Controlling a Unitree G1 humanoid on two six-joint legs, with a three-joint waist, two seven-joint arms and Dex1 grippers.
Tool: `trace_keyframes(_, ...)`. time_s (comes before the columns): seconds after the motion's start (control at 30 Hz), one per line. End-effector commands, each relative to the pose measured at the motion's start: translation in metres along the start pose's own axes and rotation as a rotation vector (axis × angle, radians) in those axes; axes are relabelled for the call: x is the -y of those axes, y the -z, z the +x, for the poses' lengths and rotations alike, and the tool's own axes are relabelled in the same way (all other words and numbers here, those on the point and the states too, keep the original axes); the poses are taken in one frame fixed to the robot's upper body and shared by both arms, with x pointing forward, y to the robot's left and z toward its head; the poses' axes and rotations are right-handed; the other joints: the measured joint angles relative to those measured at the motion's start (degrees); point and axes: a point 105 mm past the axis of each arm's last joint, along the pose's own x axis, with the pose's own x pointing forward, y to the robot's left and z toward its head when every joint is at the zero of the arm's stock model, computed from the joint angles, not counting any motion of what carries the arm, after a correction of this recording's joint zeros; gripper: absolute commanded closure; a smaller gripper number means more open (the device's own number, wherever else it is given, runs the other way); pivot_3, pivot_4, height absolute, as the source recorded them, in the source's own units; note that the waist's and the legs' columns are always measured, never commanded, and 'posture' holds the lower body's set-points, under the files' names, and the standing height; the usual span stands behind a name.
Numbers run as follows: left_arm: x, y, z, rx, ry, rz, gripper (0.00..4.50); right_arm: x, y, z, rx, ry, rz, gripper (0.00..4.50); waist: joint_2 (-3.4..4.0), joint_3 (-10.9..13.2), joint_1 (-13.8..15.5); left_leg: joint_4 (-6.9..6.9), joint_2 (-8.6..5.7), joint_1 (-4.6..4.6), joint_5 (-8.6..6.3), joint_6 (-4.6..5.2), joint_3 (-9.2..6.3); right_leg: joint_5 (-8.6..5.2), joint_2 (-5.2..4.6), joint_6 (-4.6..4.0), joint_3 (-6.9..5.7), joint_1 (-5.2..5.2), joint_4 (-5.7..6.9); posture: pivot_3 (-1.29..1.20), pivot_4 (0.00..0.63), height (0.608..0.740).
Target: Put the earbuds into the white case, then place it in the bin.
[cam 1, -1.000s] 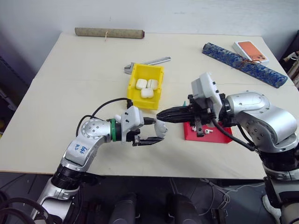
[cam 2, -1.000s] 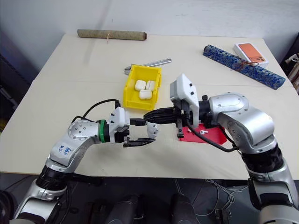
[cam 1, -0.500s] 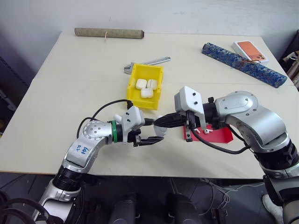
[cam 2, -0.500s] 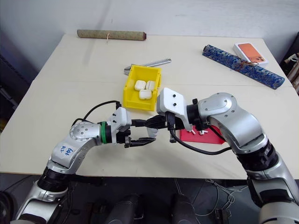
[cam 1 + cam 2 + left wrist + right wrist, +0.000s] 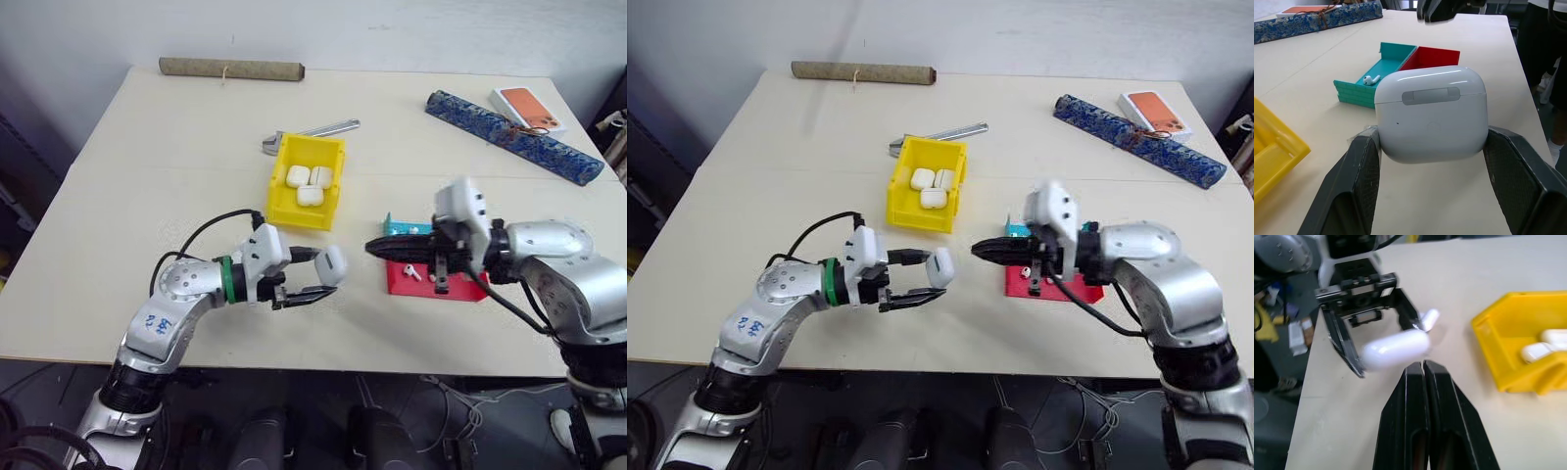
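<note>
The left gripper (image 5: pixel 312 278), arm bent and reaching level toward the right gripper (image 5: pixel 372 248), clamps the closed white case (image 5: pixel 331 264) between its fingers, while the right gripper, fingers pressed together and empty, points back at it from just beyond, the bin (image 5: pixel 307 181) standing behind both.

On the pale table (image 5: pixel 147 176), a brown roll (image 5: pixel 231 69) is seen along the far edge, a metal wrench (image 5: pixel 312 132) lies mid-table, a blue patterned roll (image 5: pixel 511 135) and an orange box (image 5: pixel 527 108) are set far right, and a teal tray (image 5: pixel 1376 73) is butted against a red tray (image 5: pixel 1432 58).
</note>
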Motion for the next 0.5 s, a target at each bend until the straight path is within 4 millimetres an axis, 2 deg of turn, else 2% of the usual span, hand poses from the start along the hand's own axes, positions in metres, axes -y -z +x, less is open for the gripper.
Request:
trace_keyframes(0.03,0.002,-0.016,-0.018,0.071,0.003,0.012,1.76,0.009,-0.003,-0.042,0.106,0.179,-0.033,3.87,-0.01,0.0,0.2,-0.01,0.0,0.0,0.0,0.0,0.01,0.0,0.0,0.0,0.01,-0.01,-0.02,0.0,0.15,0.74)
trace_keyframes(0.1,0.007,-0.024,-0.032,0.137,0.058,-0.028,1.76,0.01,-0.001,-0.061,0.143,0.302,-0.103,3.22,-0.02,0.0,0.5,-0.02,0.0,0.01,0.0,0.0,-0.03,0.0,0.0,0.0,-0.01,0.02,-0.05,0.0,0.15,0.74)
trace_keyframes(0.2,0.008,-0.042,-0.06,0.307,0.116,-0.091,1.76,0.009,-0.003,-0.077,0.185,0.449,-0.184,2.12,-0.01,0.0,0.1,-0.01,0.0,0.02,0.0,0.0,0.04,0.0,0.01,0.0,0.05,-0.01,-0.02,0.0,0.15,0.74)
trace_keyframes(0.23,-0.001,-0.042,-0.071,0.324,0.07,-0.111,1.76,0.008,0.001,-0.083,0.168,0.488,-0.232,1.79,0.0,0.0,0.0,-0.01,0.01,0.04,0.0,-0.01,0.05,0.0,0.0,0.0,0.09,-0.01,-0.01,0.0,0.15,0.74)
trace_keyframes(0.3,-0.017,-0.043,-0.084,0.334,-0.005,-0.096,1.76,-0.002,0.005,-0.087,0.166,0.459,-0.279,1.1,0.01,0.0,0.0,-0.03,0.04,0.14,0.02,-0.08,0.07,0.0,0.04,0.0,0.13,-0.01,0.06,0.0,0.15,0.74)
trace_keyframes(0.4,-0.048,-0.043,-0.079,0.262,-0.106,-0.053,1.76,-0.004,0.006,-0.1,0.201,0.513,-0.259,0.06,0.0,0.0,0.4,-0.05,0.08,0.19,0.08,-0.17,0.07,-0.01,0.5,-0.01,0.17,-0.01,0.07,0.0,0.15,0.74)
trace_keyframes(0.5,-0.097,-0.04,-0.049,0.187,-0.304,-0.017,1.76,-0.017,0.022,-0.1,0.151,0.481,-0.241,0.06,-0.05,0.0,1.5,-0.03,-0.03,0.17,0.12,-0.08,-0.01,0.03,0.52,0.06,0.28,0.03,0.1,0.0,0.15,0.74)
